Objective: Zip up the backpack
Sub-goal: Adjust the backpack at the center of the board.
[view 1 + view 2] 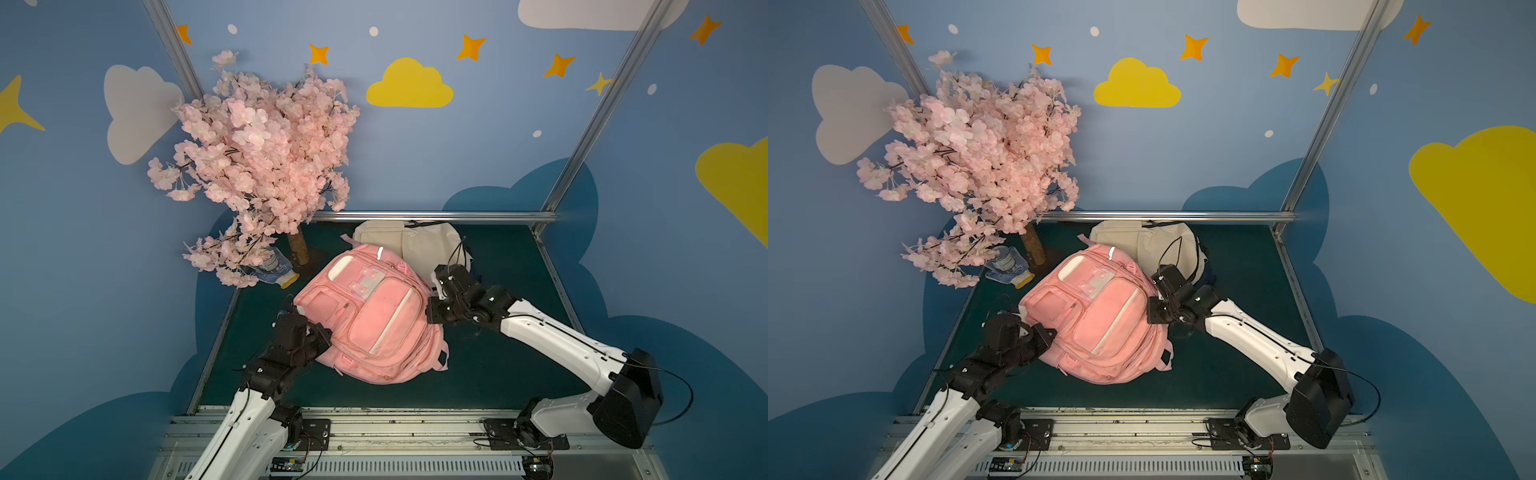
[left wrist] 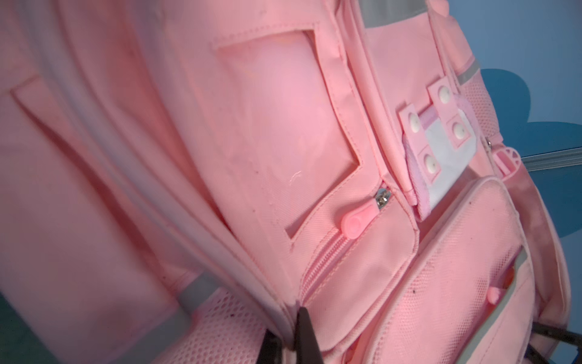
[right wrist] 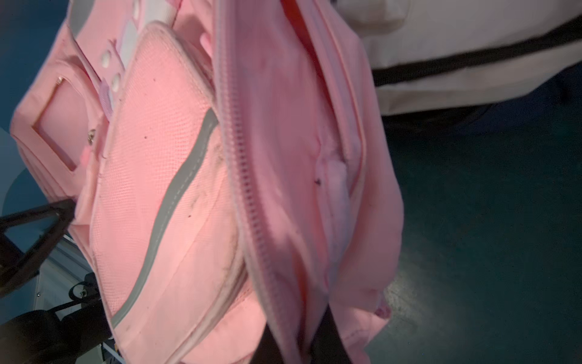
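The pink backpack (image 1: 374, 320) (image 1: 1096, 320) lies front side up on the dark green table. My left gripper (image 1: 322, 332) (image 1: 1046, 334) is at its near-left side. In the left wrist view this gripper (image 2: 287, 324) is shut on a seam edge of the backpack (image 2: 283, 141), beside a closed pocket zipper (image 2: 324, 261) with a pink pull (image 2: 356, 220). My right gripper (image 1: 430, 297) (image 1: 1152, 297) is at the backpack's right side. In the right wrist view it (image 3: 297, 343) is shut on a fold of pink fabric next to a long zipper track (image 3: 248, 189); a gap (image 3: 296, 25) shows beside that track.
A pink blossom tree (image 1: 257, 166) stands at the back left, with a bottle and a blue glove (image 1: 274, 270) at its foot. A cream bag (image 1: 411, 245) lies right behind the backpack. Metal frame rails (image 1: 436, 216) border the table.
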